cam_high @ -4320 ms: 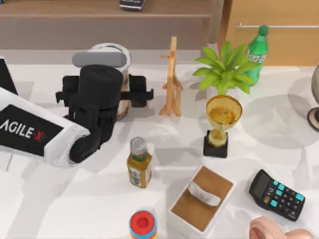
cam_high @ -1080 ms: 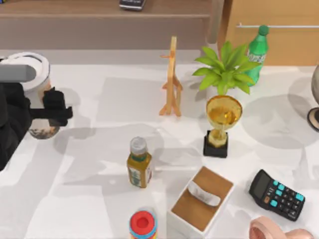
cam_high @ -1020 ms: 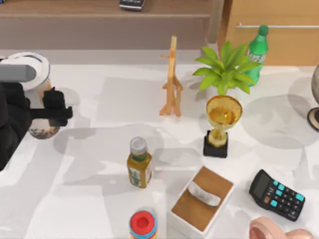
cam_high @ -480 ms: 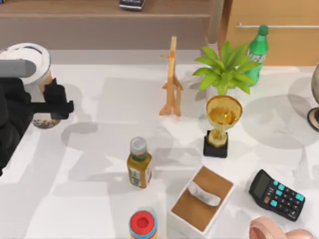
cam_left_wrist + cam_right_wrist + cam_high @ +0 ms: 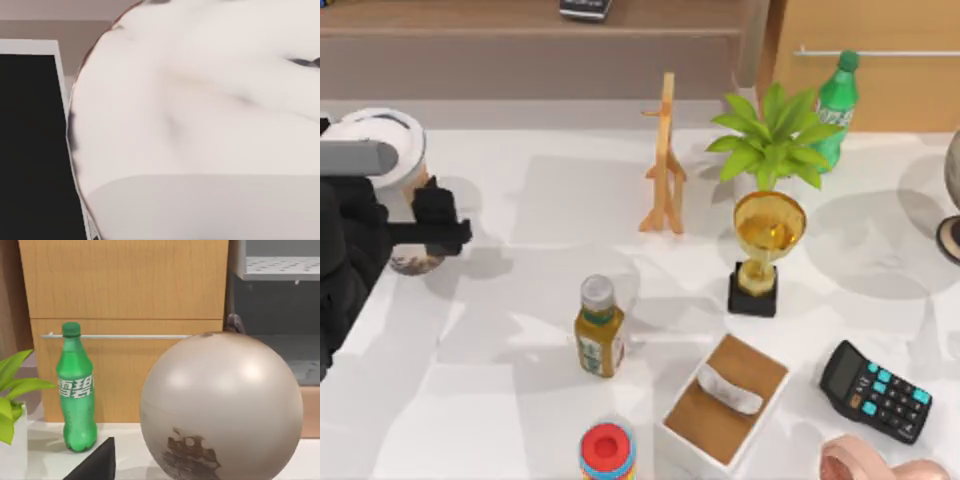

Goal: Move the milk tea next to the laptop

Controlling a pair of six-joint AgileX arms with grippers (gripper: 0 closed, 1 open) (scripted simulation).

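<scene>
The milk tea [image 5: 410,182], a clear cup with a white domed lid and dark pearls at its bottom, stands at the table's far left edge. My left gripper [image 5: 392,228] is shut on its lower body, one black finger [image 5: 435,225] showing on the cup's right side. In the left wrist view the cup's pale wall [image 5: 200,125] sits right against the camera, and the laptop's black screen [image 5: 30,150] with its light bezel lies just beside it. My right gripper [image 5: 95,467] shows as a dark wedge near a globe, parked at the far right.
An amber bottle [image 5: 598,335] stands mid-table, a wooden stand [image 5: 665,160] and a plant [image 5: 775,135] behind it. A gold trophy [image 5: 765,250], tissue box [image 5: 725,400], calculator [image 5: 875,390], red-capped can [image 5: 607,450], green bottle [image 5: 837,100] and globe [image 5: 220,405] fill the right half.
Over several seconds the left gripper carried the cup from mid-left to the far left edge. In the last second the cup rose a little, then came back down slightly further right.
</scene>
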